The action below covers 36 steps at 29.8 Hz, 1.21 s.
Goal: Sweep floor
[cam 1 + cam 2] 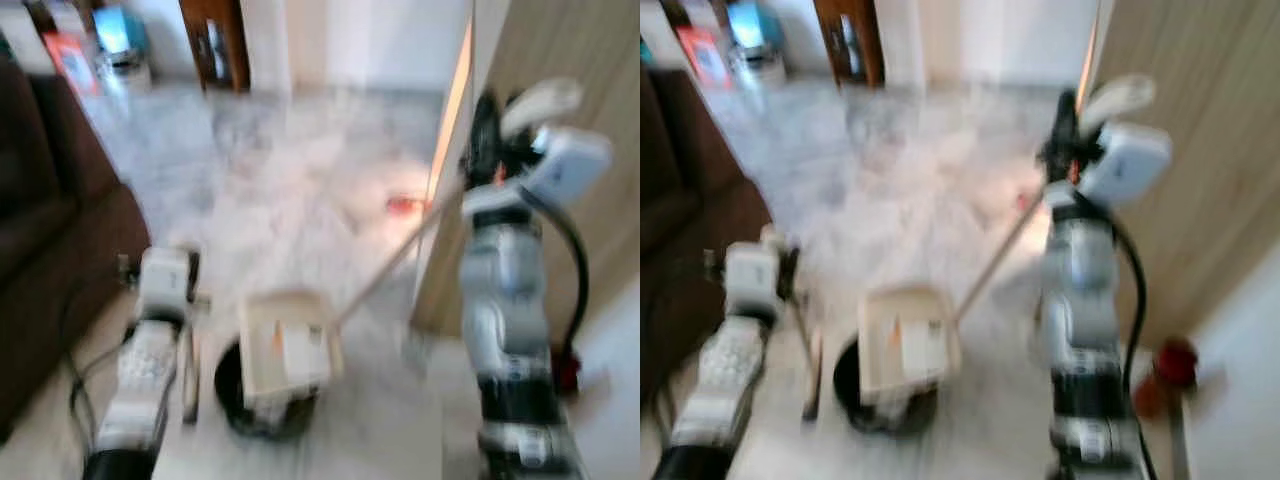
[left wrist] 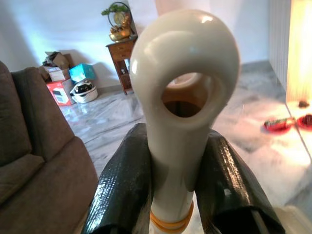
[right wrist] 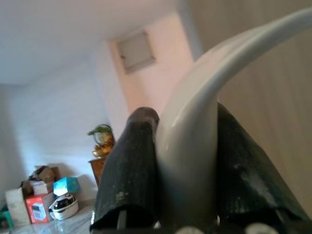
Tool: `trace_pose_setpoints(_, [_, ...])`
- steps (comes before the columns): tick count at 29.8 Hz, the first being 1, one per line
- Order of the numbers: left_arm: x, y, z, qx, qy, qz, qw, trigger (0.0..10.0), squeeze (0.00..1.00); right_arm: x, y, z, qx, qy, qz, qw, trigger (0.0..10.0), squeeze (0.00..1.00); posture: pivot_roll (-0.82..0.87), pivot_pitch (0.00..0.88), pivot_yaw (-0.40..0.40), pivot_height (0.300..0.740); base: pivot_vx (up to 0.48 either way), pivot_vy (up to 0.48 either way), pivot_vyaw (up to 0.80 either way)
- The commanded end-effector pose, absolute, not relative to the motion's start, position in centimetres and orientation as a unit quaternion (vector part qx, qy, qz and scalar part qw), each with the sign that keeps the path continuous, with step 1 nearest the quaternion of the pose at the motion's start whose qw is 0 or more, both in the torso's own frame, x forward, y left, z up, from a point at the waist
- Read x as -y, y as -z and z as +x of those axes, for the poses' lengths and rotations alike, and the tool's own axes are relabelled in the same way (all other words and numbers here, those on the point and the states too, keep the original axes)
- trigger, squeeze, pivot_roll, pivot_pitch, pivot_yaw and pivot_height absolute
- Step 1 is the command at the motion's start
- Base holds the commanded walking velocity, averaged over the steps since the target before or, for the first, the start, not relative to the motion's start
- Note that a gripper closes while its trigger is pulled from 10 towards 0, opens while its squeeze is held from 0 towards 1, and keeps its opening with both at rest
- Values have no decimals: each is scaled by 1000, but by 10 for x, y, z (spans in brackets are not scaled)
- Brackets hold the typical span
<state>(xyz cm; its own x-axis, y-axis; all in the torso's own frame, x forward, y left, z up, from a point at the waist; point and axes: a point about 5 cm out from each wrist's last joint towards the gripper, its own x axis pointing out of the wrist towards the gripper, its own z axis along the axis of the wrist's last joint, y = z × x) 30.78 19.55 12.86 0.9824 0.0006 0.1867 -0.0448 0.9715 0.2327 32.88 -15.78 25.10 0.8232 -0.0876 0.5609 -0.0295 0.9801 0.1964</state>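
Gripping cream handles: left gripper (image 2: 173,195) low, right gripper (image 3: 187,195) raised.

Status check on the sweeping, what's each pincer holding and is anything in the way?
Left pincer shut on cream broom handle. Right pincer shut on white dustpan handle, raised by the wall. Dustpan low in front; red bits on floor ahead; sofa close left.

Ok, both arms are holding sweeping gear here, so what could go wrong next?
1. The head views are blurred, so the red debris on the floor may be missed.
2. The left tool clamps the cream handle close to its looped end, so the broom might twist.
3. The dustpan handle in the right tool sits near the wooden panel and could knock it.
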Motion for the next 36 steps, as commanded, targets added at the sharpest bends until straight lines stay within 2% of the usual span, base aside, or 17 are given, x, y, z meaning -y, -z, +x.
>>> trace_pose_setpoints(1, [-200, -140, 309, 123, -16, 130, 984, 10000, 0, 143, -270, 324, 338, -12, 104, 935, 10000, 0, 36, 0, 34, 740, 0, 0, 0])
trace_pose_setpoints(8, [-196, -141, 309, 125, -6, 140, 982, 10000, 0, 108, -271, 319, 341, -75, 114, 930, 10000, 0, 40, 0, 34, 740, 0, 0, 0])
trace_pose_setpoints(13, [-194, -140, 310, 125, -5, 136, 983, 10000, 0, 76, -271, 310, 360, -126, 87, 920, 10000, 0, 39, 0, 35, 740, 0, 0, 0])
trace_pose_setpoints(14, [-194, -140, 310, 125, -5, 136, 983, 10000, 0, 76, -271, 310, 360, -126, 87, 920, 10000, 0, 39, 0, 35, 740, 0, 0, 0])
trace_pose_setpoints(23, [-191, -139, 310, 126, 1, 134, 983, 10000, 0, 22, -275, 282, 407, -212, 60, 886, 10000, 0, 40, 0, 34, 740, 0, 0, 0])
trace_pose_setpoints(28, [-190, -139, 310, 126, 3, 134, 983, 10000, 0, 7, -276, 272, 431, -222, 37, 874, 10000, 0, 41, 0, 34, 740, 0, 0, 0])
trace_pose_setpoints(36, [-189, -139, 310, 127, 7, 137, 982, 10000, 0, 0, -278, 264, 454, -206, 31, 866, 10000, 0, 45, 0, 29, 740, 0, 0, 0])
